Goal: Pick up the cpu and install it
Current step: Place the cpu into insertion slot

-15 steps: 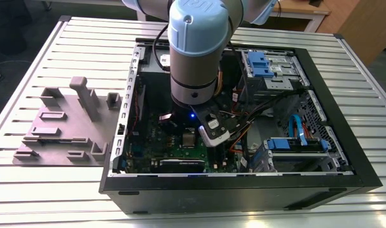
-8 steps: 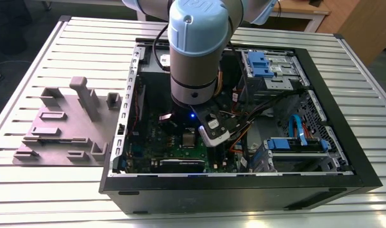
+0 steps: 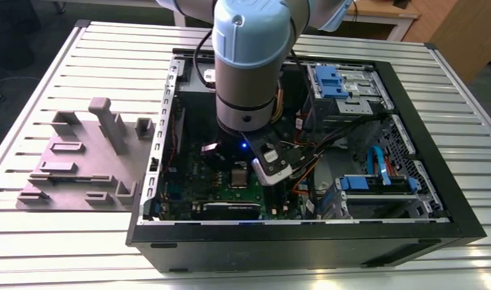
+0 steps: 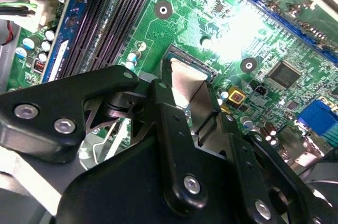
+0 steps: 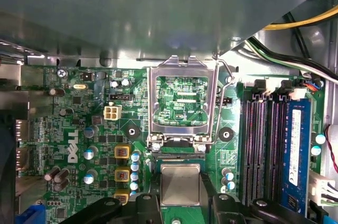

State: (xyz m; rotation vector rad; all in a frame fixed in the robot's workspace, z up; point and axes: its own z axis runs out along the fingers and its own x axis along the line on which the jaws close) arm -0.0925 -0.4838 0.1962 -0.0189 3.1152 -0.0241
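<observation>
End effector (image 5: 181, 202) clamped on the cpu (image 5: 180, 183), just above the motherboard (image 5: 79, 129)
Its fingers (image 5: 145, 205) hug two opposite cpu edges; the raised socket frame (image 5: 182, 102) stands just beyond, memory slots (image 5: 261, 150) crowd one side.

Slatted aluminium table (image 3: 60, 241); wooden furniture (image 3: 463, 30) behind; dark floor (image 3: 20, 36)

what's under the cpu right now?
The cpu, held in the tool, is over the open socket on the green motherboard; a dark socket edge shows beside it. The contacts beneath it are covered.
</observation>
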